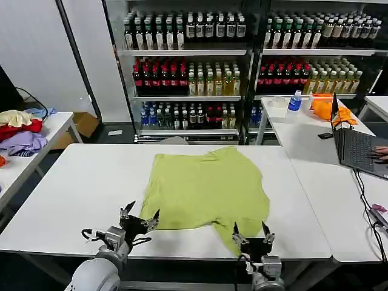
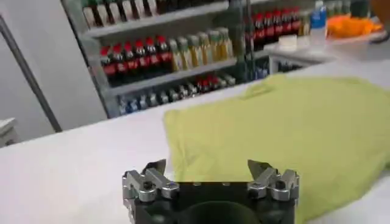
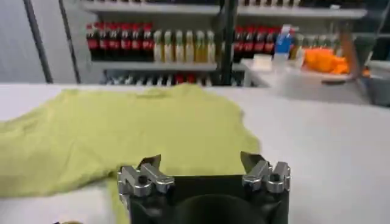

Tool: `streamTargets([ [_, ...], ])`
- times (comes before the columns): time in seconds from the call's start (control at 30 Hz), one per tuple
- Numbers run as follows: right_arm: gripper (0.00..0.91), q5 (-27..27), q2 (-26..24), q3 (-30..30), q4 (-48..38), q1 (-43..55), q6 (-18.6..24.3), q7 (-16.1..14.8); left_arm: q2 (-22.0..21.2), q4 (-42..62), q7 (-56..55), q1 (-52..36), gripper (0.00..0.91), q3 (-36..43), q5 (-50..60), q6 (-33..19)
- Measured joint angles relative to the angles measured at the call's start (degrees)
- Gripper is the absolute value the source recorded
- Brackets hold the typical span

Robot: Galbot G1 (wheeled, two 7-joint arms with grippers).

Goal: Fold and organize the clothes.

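1. A lime t-shirt (image 1: 206, 188) lies spread flat, plain side up, on the middle of a white table (image 1: 79, 188), its neckline toward the right and its hem toward the left.
2. The left gripper (image 1: 140, 217) hovers at the table's near edge, beside the shirt's near left corner, its fingers (image 1: 128, 210) spread apart and holding nothing.
3. In the left wrist view the left gripper (image 2: 210, 171) has its two fingertips set wide; the shirt's (image 2: 292, 134) edge lies just ahead of them, fabric reaching toward one fingertip while bare table (image 2: 73, 170) lies ahead of the other.
4. The right gripper (image 1: 253, 233) hangs over the near right of the shirt, where a tail of fabric runs down toward the table's near edge; its fingers (image 1: 237, 233) are also parted and empty.
5. The right wrist view shows the right gripper (image 3: 201, 165) directly above the lime cloth (image 3: 134, 134), fabric lying between and ahead of its open fingertips, without clear contact.
6. A side table (image 1: 24, 160) at left carries a heap of red, lilac and cream garments (image 1: 21, 130).
7. Shelves of bottled drinks (image 1: 188, 66) line the back of the room.
8. Another table (image 1: 315, 145) at right holds an orange cloth (image 1: 333, 114), a laptop (image 1: 357, 145) and a water bottle (image 1: 295, 100).
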Motion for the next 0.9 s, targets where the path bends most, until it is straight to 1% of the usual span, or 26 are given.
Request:
streamTargets([
  [0.17, 0.907, 0.36, -0.01, -1.29, -0.70, -0.49, -1.47, 0.79, 0.48, 1.01, -0.18, -0.43, 0.907, 0.38, -0.04, 1.00],
  [0.2, 0.907, 0.40, 0.01, -1.41, -0.83, -0.52, -1.53, 0.96, 0.53, 1.17, -0.18, -0.45, 0.665, 0.49, -0.05, 1.13],
  [0.23, 0.816, 0.41, 0.04, -1.56, -0.98, -0.57, -1.64, 1.15, 0.57, 1.33, -0.19, -0.45, 0.373, 0.58, -0.06, 1.25],
  [0.27, 0.494, 0.48, 0.09, -1.72, -1.04, -0.64, -1.72, 1.27, 0.59, 1.52, -0.20, -0.44, 0.030, 0.68, -0.08, 1.38],
  [0.3, 0.322, 0.59, 0.17, -1.89, -1.05, -0.71, -1.80, 1.42, 0.60, 1.68, -0.21, -0.44, 0.020, 0.74, -0.09, 1.47],
  [0.33, 0.131, 0.67, 0.20, -1.98, -1.05, -0.81, -1.88, 1.55, 0.62, 1.82, -0.23, -0.43, 0.020, 0.79, -0.13, 1.55],
  [0.37, 0.030, 0.74, 0.23, -2.10, -1.02, -0.94, -1.93, 1.64, 0.63, 1.90, -0.25, -0.38, 0.020, 0.84, -0.18, 1.64],
  [0.4, 0.000, 0.78, 0.23, -2.20, -0.98, -1.05, -1.99, 1.70, 0.66, 1.91, -0.26, -0.32, 0.020, 0.87, -0.26, 1.72],
  [0.7, 0.000, 0.97, -0.07, -2.40, -0.16, -2.25, -2.44, 2.11, 1.07, 1.85, 0.28, 0.72, 0.030, 0.73, -1.63, 2.23],
  [0.9, 0.000, 1.07, -0.34, -2.14, 0.73, -3.15, -2.58, 2.12, 1.01, 1.86, 0.69, 1.71, 0.020, 0.41, -2.52, 2.44],
])
